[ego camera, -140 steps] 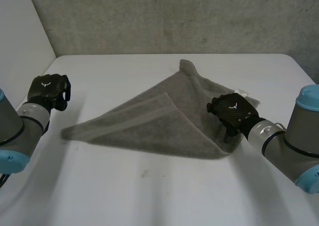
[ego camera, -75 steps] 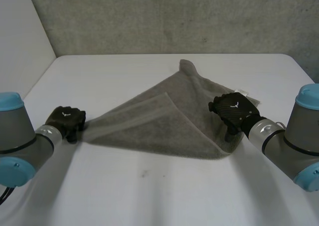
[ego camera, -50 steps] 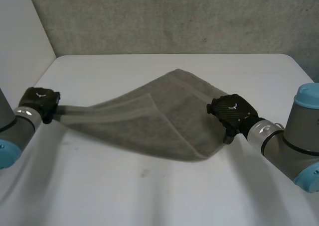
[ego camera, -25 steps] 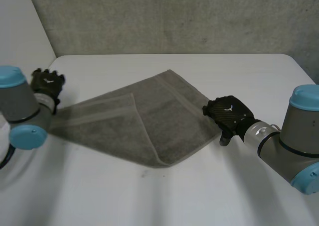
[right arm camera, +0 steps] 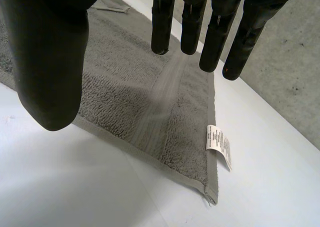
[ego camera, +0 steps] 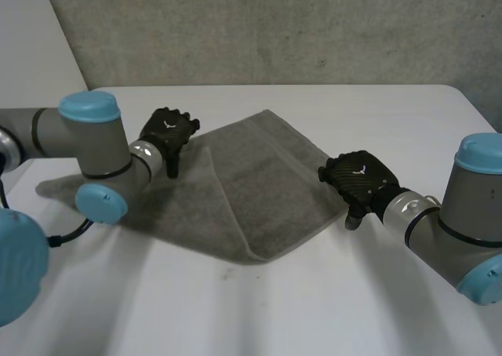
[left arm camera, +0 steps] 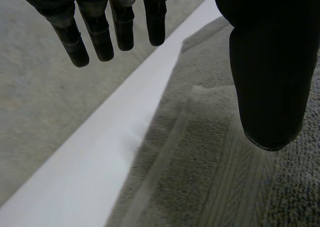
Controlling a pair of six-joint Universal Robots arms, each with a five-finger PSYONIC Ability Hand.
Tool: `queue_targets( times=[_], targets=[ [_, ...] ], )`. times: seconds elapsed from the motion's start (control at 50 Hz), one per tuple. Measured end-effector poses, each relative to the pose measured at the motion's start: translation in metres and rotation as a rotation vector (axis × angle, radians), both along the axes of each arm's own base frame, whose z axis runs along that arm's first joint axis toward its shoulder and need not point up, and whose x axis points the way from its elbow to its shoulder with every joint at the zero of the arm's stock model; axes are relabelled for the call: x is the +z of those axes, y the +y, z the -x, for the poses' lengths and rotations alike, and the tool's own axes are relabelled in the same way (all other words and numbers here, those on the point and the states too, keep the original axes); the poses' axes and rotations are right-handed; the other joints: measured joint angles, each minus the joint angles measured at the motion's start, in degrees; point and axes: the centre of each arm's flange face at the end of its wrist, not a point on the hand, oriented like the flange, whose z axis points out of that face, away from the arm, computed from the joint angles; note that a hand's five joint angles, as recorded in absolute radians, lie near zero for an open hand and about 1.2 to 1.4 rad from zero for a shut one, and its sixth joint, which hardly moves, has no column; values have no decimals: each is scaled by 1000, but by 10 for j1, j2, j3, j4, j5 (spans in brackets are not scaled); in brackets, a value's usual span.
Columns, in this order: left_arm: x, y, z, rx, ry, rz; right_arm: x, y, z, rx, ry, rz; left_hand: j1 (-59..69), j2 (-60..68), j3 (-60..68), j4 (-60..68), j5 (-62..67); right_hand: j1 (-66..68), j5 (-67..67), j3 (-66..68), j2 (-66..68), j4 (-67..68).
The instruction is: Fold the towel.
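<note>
The towel point(ego camera: 267, 176) lies flat on the bench point(ego camera: 314, 309), grey, with one layer lapped over another along a ridge running towards me. My left hand point(ego camera: 169, 132) hangs over its far left part, fingers point(left arm camera: 100, 32) straight and thumb point(left arm camera: 270, 77) well apart, with nothing in it. My right hand point(ego camera: 357, 179) sits at the towel's right corner, fingers point(right arm camera: 162, 22) straight too, spread and empty, the woven band under them and the label point(right arm camera: 219, 144) just beyond the fingertips.

I take it that I am about to choose grips for the next fold. To do it well I should pinch right at the hem, take every layer there and not only the top one, and raise both ends together so the cloth does not skew. Then I should lay edge onto edge before I let go.

For room, the near half of the bench is bare and gives me the most space to work in. Behind the towel only a narrow white strip point(left arm camera: 100, 152) separates it from the wall point(ego camera: 274, 27), so I would not push that way. My left arm crosses above the towel's left end, which may hamper a lift there. The right side is open.
</note>
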Motion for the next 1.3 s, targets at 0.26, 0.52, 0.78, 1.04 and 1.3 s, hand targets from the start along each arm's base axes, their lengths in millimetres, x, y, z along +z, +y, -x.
queue_targets(
  times=[0.26, 0.52, 0.78, 1.04, 1.3],
  targets=[
    [-20, -24, 17, -83, 22, -53, -4, -1, 0, 0, 4, -8, 5, 4, 4, 5, 4, 0, 0, 0, 0, 0],
    [-33, -27, 24, -162, 28, -103, -4, -3, 3, -8, 7, -6, 103, 101, 101, 101, 99, 0, 0, 0, 0, 0],
    [-34, -18, 23, -183, 13, -171, -4, -4, 3, -7, 7, -3, 281, 279, 279, 280, 270, 0, 0, 0, 0, 0],
    [3, -20, 18, -115, 9, -112, -4, -4, 3, -9, 10, -1, 508, 520, 519, 521, 512, 0, 0, 0, 0, 0],
    [19, -2, 11, -87, -24, -166, -6, -5, 3, -9, 12, -4, 319, 316, 316, 322, 319, 0, 0, 0, 0, 0]
  ],
)
